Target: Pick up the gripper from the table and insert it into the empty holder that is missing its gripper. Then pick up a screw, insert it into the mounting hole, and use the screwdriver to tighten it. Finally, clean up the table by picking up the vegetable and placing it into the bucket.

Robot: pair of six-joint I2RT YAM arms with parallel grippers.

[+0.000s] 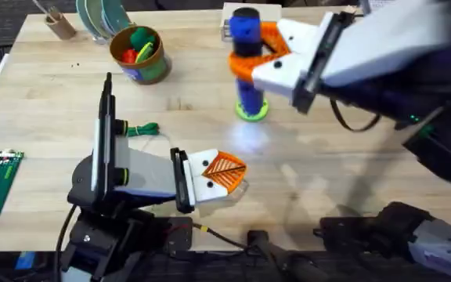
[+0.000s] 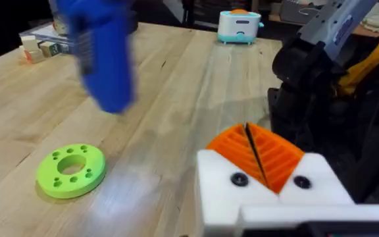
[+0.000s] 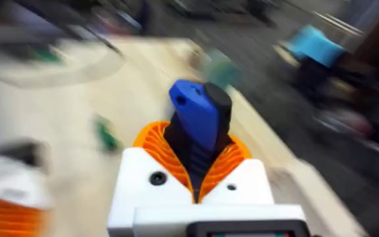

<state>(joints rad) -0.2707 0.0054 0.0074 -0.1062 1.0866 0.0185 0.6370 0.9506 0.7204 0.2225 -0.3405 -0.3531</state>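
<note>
Our right gripper pinches the screwdriver upright above the green disc. Our left gripper rests pressed together.

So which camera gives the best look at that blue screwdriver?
The overhead view: the screwdriver stands whole there, clamped in the right gripper above the green disc. The right wrist view shows its top end; the left wrist view, its blurred body.

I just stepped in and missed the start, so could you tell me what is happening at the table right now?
The right gripper is clamped on the blue screwdriver, holding it upright above the green disc. The left gripper rests low near the table's front edge, fingers shut and empty. The green vegetable lies inside the bucket.
</note>
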